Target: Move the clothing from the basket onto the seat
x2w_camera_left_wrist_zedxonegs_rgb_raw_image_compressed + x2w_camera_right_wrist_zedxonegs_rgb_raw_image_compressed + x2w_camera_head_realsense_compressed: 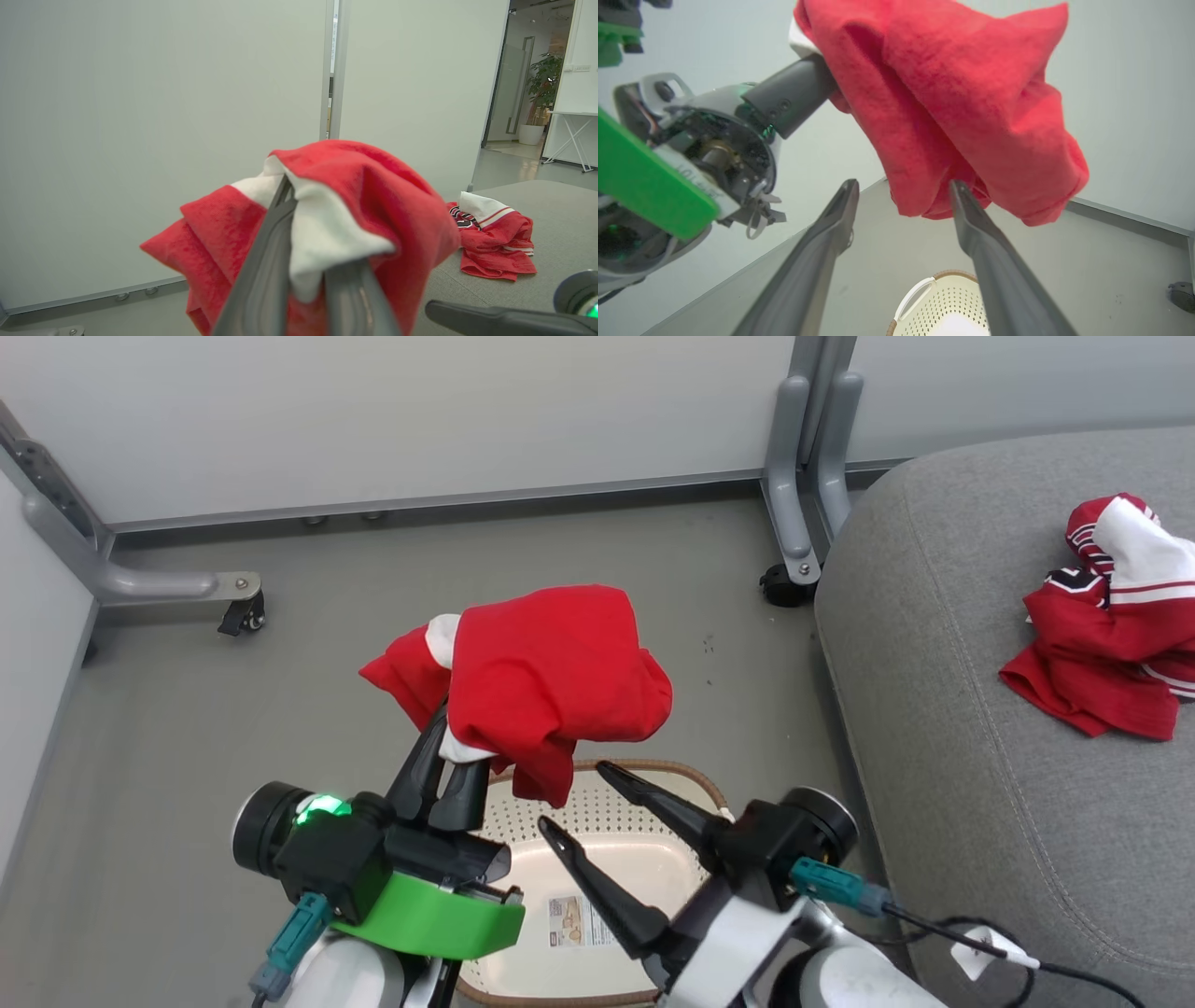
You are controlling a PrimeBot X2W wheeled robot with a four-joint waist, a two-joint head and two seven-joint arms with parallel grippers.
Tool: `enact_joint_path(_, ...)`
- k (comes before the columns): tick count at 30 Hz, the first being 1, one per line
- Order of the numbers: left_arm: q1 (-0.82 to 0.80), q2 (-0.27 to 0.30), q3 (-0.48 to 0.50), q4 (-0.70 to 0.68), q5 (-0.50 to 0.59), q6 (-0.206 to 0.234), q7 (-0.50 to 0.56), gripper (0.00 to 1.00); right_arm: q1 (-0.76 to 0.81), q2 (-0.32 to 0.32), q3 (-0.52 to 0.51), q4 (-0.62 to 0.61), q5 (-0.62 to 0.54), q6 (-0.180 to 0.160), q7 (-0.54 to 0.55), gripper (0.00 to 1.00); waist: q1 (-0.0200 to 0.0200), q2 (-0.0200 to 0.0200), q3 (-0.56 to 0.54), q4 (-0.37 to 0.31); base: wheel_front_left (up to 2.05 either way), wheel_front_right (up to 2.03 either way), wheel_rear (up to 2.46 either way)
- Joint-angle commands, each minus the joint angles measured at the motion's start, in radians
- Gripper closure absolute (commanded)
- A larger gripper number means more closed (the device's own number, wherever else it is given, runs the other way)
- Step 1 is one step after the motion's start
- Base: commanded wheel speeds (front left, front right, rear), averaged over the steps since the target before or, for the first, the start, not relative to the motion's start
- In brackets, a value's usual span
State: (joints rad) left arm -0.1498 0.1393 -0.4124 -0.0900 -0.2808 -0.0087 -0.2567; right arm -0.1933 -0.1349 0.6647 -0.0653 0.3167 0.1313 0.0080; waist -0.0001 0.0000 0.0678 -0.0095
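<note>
Right gripper (572, 795) has its dark fingers spread wide, nothing in them, over the cream perforated plastic basket with a brown rim (695, 775). Left gripper (448, 747) is clamped on a bunched red fabric garment with a white panel (551, 672), hanging above the basket. Further off, a second red garment with striped trim (1102, 644) lies crumpled on the big grey woven seat cushion (980, 756).

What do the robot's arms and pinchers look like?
The left gripper and right gripper each have two long, dark, pointy fingers. Forearms are white. The left wrist has a bright green collar and a green light. A teal plug with a black cable joins the right.
</note>
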Motion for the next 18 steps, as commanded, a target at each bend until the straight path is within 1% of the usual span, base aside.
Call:
enact_joint_path(1,-0.016,-0.003,0.001,0.003,0.003,-0.002,-0.005,1.00,-0.039,0.008,0.019,0.023,0.011,-0.001,-0.017,0.00,0.0001,0.0000,0.007,0.008,0.00,0.00,0.00)
enact_joint_path(9,-0.031,-0.006,-0.015,0.011,0.008,-0.009,-0.006,1.00,-0.222,0.045,0.112,0.175,0.057,-0.001,-0.072,0.00,0.0001,0.0000,0.020,0.026,0.00,0.00,0.00)
enact_joint_path(16,-0.035,-0.011,-0.025,0.015,0.004,-0.011,-0.008,1.00,-0.324,0.066,0.144,0.280,0.091,-0.001,-0.122,0.00,0.0001,0.0000,0.028,0.034,0.00,0.00,0.00)
enact_joint_path(17,-0.035,-0.011,-0.026,0.016,0.004,-0.011,-0.008,1.00,-0.334,0.069,0.148,0.292,0.097,-0.001,-0.130,0.56,0.0001,0.0000,0.028,0.034,0.00,0.00,0.00)
enact_joint_path(18,-0.035,-0.011,-0.026,0.016,0.003,-0.011,-0.008,1.00,-0.342,0.071,0.151,0.301,0.101,-0.001,-0.134,0.91,0.0001,0.0000,0.028,0.035,0.00,0.00,0.00)
